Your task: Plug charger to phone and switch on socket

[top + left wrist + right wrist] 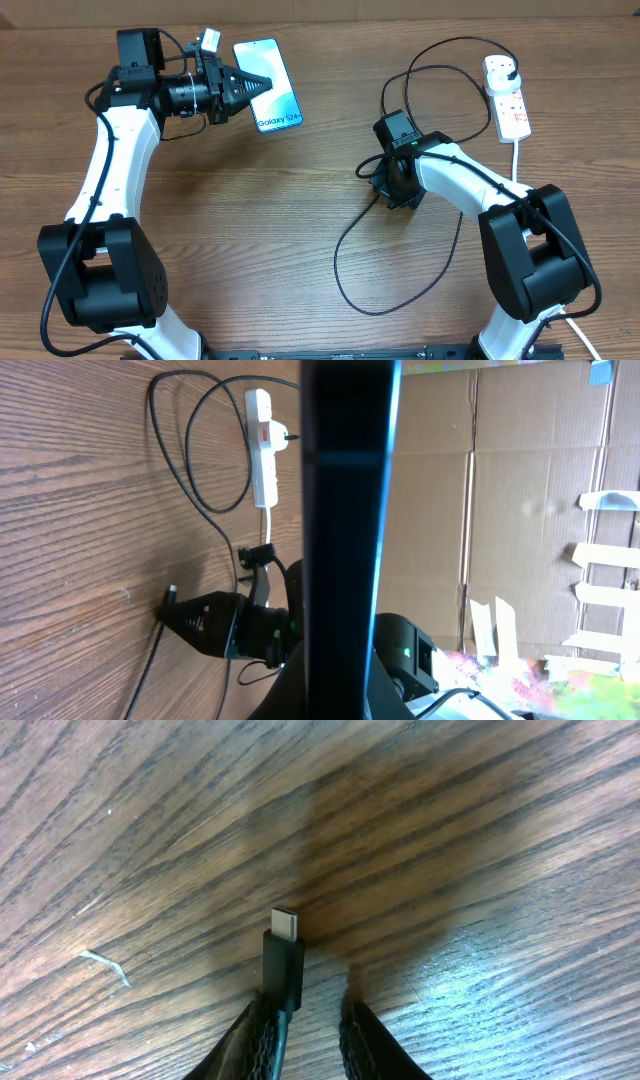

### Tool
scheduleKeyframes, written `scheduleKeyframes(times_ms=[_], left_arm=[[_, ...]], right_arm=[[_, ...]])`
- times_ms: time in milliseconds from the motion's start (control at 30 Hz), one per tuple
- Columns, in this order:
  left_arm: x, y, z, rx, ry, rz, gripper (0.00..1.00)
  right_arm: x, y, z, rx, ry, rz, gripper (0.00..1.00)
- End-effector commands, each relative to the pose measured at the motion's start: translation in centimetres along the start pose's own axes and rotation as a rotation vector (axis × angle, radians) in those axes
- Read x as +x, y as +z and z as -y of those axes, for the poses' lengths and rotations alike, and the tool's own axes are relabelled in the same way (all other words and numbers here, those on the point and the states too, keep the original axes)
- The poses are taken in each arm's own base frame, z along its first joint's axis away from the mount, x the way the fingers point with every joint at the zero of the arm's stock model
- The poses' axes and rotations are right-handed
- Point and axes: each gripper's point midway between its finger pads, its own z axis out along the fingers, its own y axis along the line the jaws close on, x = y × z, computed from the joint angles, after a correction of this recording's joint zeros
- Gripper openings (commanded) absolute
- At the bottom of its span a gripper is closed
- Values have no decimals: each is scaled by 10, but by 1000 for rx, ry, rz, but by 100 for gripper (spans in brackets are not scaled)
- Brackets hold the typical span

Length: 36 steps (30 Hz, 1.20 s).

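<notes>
My left gripper (258, 83) is shut on the phone (272, 88), whose blue screen faces up at the back left. In the left wrist view the phone (345, 510) stands edge-on as a dark bar that hides the jaws. My right gripper (306, 1010) points down at the table with its fingers on either side of the charger connector (283, 955). The connector lies against the left finger, and a gap shows between it and the right finger. The charger's black cable (337, 262) loops over the table to its plug in the white socket (507, 95) at the back right.
The socket's thick white cord (516, 155) runs toward the right arm's base. Cable loops lie in front of and behind the right gripper. Cardboard walls (520, 480) stand beyond the table's edge. Bare wooden table (250, 220) lies between the two arms.
</notes>
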Motion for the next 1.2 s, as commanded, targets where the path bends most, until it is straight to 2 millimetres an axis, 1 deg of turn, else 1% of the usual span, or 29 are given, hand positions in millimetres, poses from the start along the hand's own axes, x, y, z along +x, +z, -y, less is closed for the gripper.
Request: scheduleKeyframes(times_ms=[0,100,367,433,700,833,900,967,1167], left_arm=[[5,1,8,41,-2,-29,4],[5,1,7,41,-1,-29,4],[5,1,7,41,-1,-29,4],[5,1,7,41,-1,-29,4],[7,0,10,57,-2,-41,4],[7,0,10,58,-2,-41,4],[7,0,11,63,-2,-45,4],[7,0,11,63,-2,-45,4],[7,0,11,62,-1,-44,4]], right_arm=[[0,11,8,50,2,0,23],[-1,11,7,43,3,5,22],[-3,11,4,31,2,12,10],[-3,11,3,28,2,14,4],[-7,11,-3,4,-2,25,4],[-14,-1,-9,-46,-35,31,4],[-19,-8,-7,-55,-22,41,4],[-21,-10,-3,-53,-10,35,4],[-12,-6,-1,-68,-81,-30,4]])
